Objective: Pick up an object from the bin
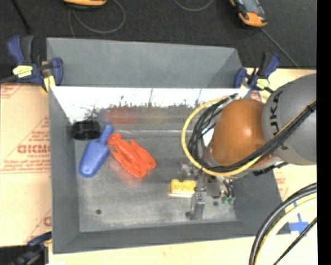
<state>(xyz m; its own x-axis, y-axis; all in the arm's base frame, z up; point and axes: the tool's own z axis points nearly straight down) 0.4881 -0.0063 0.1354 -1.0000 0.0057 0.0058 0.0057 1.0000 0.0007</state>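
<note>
Locates the gripper (197, 202) low in the near-right part of the grey bin (66, 203), beneath the orange wrist cover (237, 131) and cable loops (190, 134). Cannot tell whether open or closed; records nothing as held. Places a small yellow block (181, 187) just beside the gripper, on its left, and judges it the likeliest target by nearness alone. Notes three other things well apart at the left: an orange ridged toy (131, 155), a blue scoop-like piece (94, 154) just beside it, and a black ring (85, 130) nearer the back wall. Judges the low, upright approach suited to a lone item on bare floor, clear of walls and neighbours. Rates the pick as not yet made.
</note>
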